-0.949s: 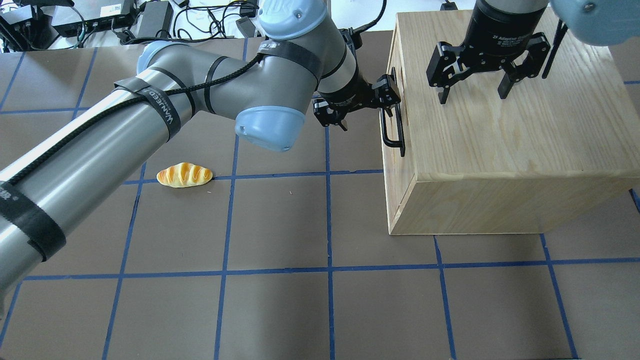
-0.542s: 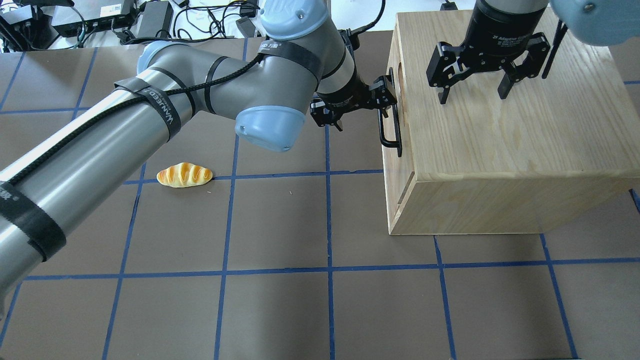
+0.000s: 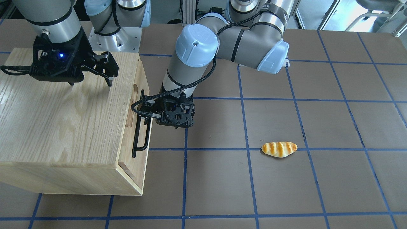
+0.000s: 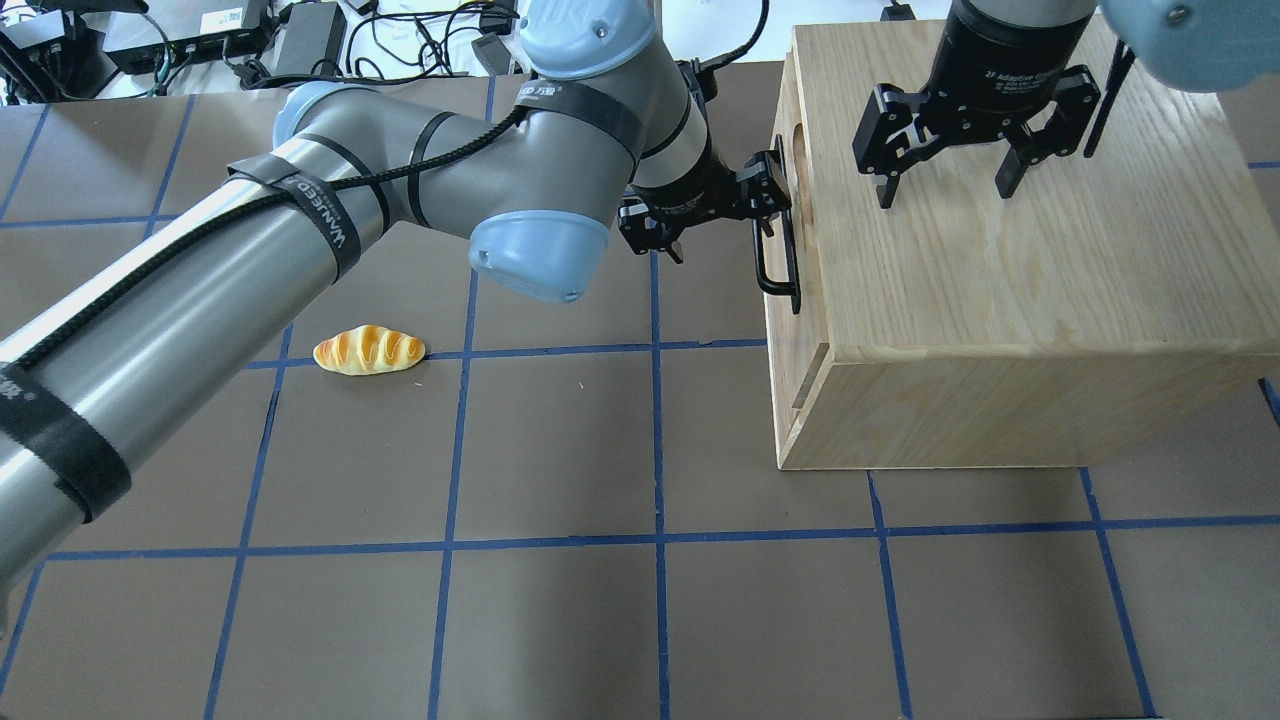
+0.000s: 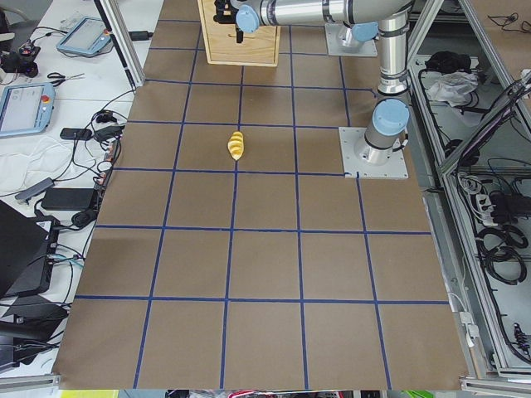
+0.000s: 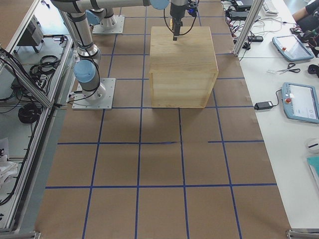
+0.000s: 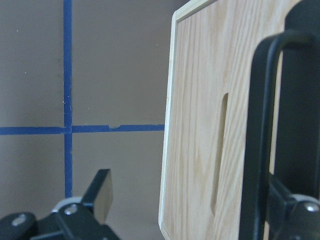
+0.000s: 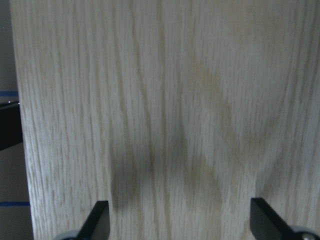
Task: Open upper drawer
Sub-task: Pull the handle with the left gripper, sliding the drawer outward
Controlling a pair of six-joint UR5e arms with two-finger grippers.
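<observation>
Cabinet [image 4: 1000, 300] sits far right. Upper drawer [image 7: 195, 100] is only cracked out a bit leftward, so most of the pull is left. My left gripper [image 4: 720, 215] is spread, one finger hooked behind the handle [image 4: 778, 265]. My right gripper [image 4: 945, 190] hovers spread over the top.

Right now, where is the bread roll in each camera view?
Front-facing: bread roll, lower right of centre.
Overhead: bread roll, left of centre.
Exterior left: bread roll, upper middle.
Exterior right: not in it.
Left wrist: not in it.
Right wrist: not in it.
Shared landmark: the oak cabinet.
</observation>
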